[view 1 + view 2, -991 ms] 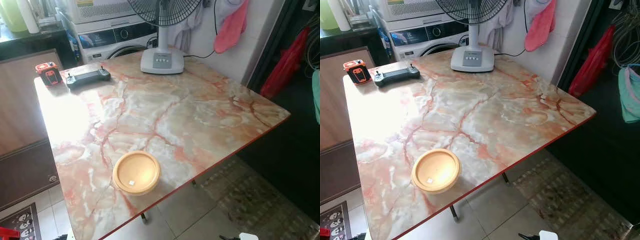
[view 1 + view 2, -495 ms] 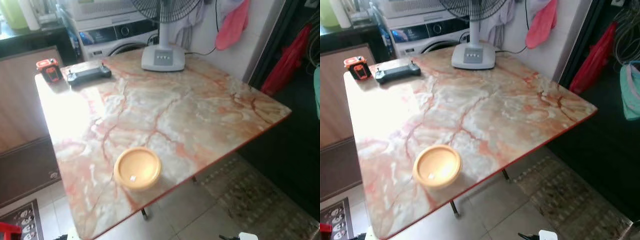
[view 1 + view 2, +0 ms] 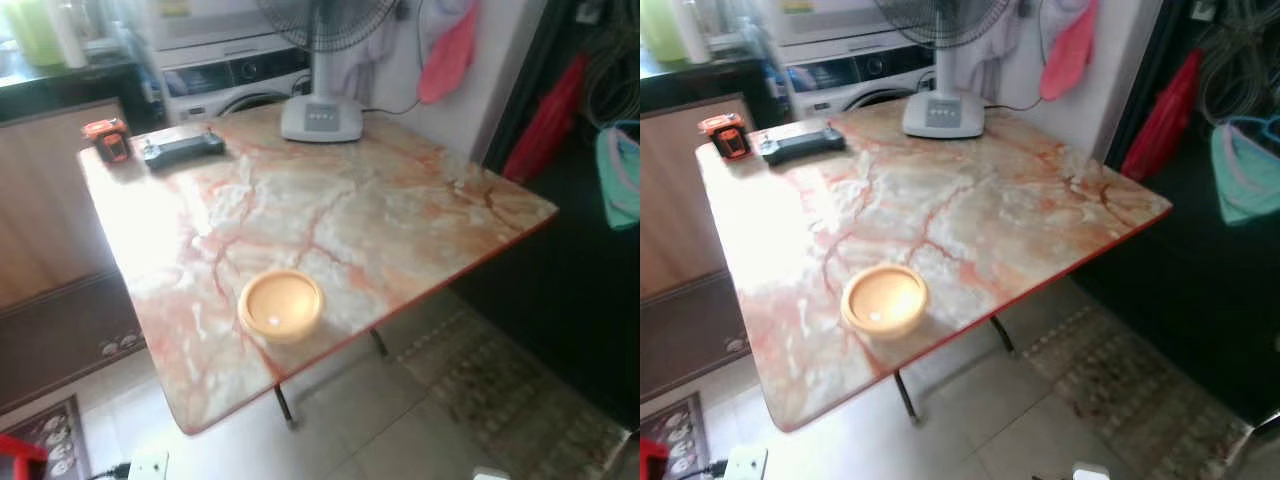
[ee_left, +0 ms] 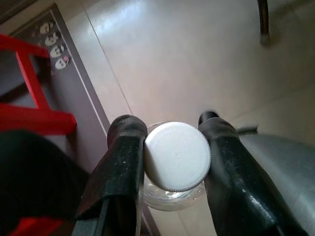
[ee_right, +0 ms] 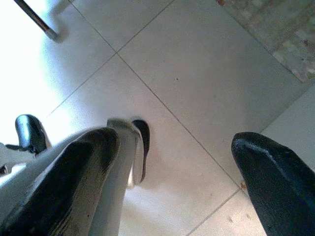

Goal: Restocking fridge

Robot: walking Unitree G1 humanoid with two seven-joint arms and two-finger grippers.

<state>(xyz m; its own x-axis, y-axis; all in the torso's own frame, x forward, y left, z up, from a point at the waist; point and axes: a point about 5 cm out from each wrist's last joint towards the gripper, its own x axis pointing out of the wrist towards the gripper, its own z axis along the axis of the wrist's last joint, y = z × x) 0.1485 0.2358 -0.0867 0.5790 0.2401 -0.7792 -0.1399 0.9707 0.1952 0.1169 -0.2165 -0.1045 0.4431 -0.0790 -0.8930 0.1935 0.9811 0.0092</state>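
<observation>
Surface [image 3: 380, 215], one, marble-patterned with a red edge, seen in both eye views above the tiled floor [image 3: 330, 440]. Washing machine [image 3: 235, 75], one, behind it. Fan base [image 3: 320, 118], one, white, at the far edge. Bowl [image 3: 281, 305], one, pale orange, near the front edge. Controller [image 3: 182, 149], one, dark, beside one small orange-and-black device [image 3: 108, 139] at the far left corner. Bottle [image 4: 176, 157], one, clear with a white ribbed cap, in the left wrist view: left gripper [image 4: 170, 162] jaws clamped on its neck above the floor. Right gripper [image 5: 177, 172], in the right wrist view, jaws apart, holding nothing. Against the earlier frames, the surface sits farther off and more floor appears: camera shift.
</observation>
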